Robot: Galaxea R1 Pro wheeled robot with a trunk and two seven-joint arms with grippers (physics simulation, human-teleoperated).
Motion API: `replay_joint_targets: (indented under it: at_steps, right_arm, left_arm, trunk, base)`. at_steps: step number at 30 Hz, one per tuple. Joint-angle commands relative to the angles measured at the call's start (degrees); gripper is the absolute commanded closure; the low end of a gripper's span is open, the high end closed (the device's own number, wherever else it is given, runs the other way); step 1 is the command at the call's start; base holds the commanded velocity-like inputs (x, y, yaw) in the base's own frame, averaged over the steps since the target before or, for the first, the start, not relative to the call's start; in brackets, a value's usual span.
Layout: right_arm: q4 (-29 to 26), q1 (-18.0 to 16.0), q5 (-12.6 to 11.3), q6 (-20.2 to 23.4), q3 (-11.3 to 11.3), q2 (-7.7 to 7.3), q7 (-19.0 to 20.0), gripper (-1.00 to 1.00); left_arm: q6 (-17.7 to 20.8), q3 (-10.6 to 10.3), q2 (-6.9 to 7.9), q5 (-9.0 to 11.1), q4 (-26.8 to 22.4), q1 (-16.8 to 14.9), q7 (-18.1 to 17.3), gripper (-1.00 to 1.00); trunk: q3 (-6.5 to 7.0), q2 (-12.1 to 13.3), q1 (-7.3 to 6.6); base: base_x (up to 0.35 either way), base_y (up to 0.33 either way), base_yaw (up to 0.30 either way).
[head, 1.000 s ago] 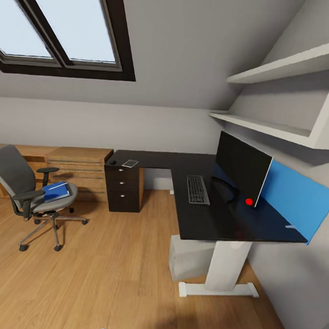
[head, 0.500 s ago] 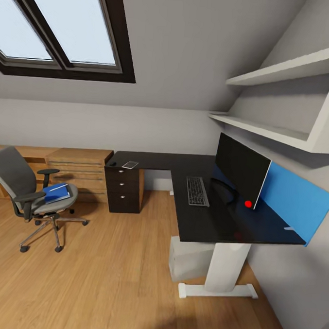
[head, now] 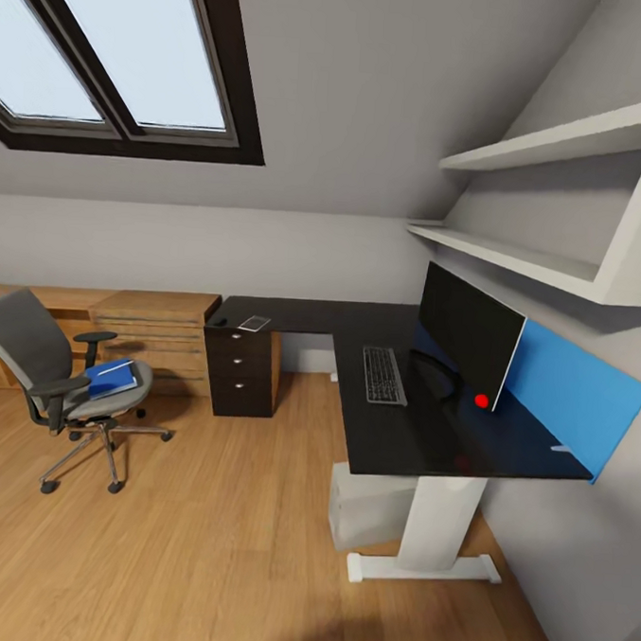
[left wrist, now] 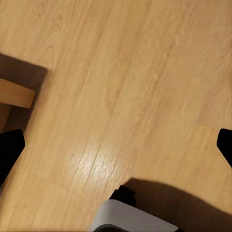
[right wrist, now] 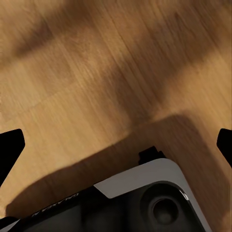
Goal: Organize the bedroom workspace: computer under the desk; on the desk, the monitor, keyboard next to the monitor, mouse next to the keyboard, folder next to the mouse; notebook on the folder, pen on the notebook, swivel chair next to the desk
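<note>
Looking for writing, you get almost none: pale lettering on the robot's dark body in the right wrist view is too blurred to read, and the key legends on the keyboard (head: 385,374) are too small.

Your head camera looks across a wood-plank floor (head: 203,541) in an attic bedroom with a dark-framed skylight (head: 118,61) and white wall shelves (head: 555,202). The glossy black desk (head: 417,440) carries the monitor (head: 467,328) with the keyboard just in front of it. A white computer (head: 371,504) stands under the desktop. On the far wing, above the drawer unit (head: 241,371), lie the notebook (head: 253,323) and the mouse (head: 220,320). Well apart from the desk, the swivel chair (head: 43,360) holds the folder (head: 111,377), with the pen (head: 116,367) on it.

Your left gripper (left wrist: 116,145) and right gripper (right wrist: 116,145) both hang over bare floor, fingertips spread wide and holding nothing.
</note>
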Motion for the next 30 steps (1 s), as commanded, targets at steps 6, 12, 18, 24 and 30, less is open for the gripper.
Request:
replay_joint_targets:
  at_steps: [6,12,18,24,30]
  right_arm:
    - [0.0,0.0,-0.6,-0.2,0.5,-0.02,0.1,-1.00]
    - [0.0,0.0,-0.6,-0.2,0.5,-0.02,0.1,-1.00]
    - [0.0,0.0,-0.6,-0.2,0.5,-0.02,0.1,-1.00]
    - [0.0,0.0,-0.6,-0.2,0.5,-0.03,0.1,-1.00]
    - [0.0,0.0,-0.6,-0.2,0.5,-0.03,0.1,-1.00]
  left_arm:
    - [-0.9,-0.4,0.20,0.3,0.7,-0.1,-1.5,-1.00]
    - [-2.5,-0.4,0.07,0.4,1.2,-0.1,-2.1,-1.00]
    - [-3.5,-0.4,-0.56,0.0,3.2,-0.1,-2.3,-1.00]
    - [-3.7,-0.4,-0.16,0.0,3.6,0.0,-2.3,-1.00]
    - [-4.2,-0.4,-0.25,0.0,4.1,0.0,-2.5,-1.00]
  trunk:
    - [1.01,2.4,-1.32]
    - [2.08,4.8,-2.64]
    - [3.16,7.2,-3.95]
    - [4.24,9.6,-5.27]
    - [5.31,12.0,-6.59]
  base:
    - [0.000,0.000,0.000]
    - [0.000,0.000,0.000]
    - [0.000,0.000,0.000]
    - [0.000,0.000,0.000]
    - [0.000,0.000,0.000]
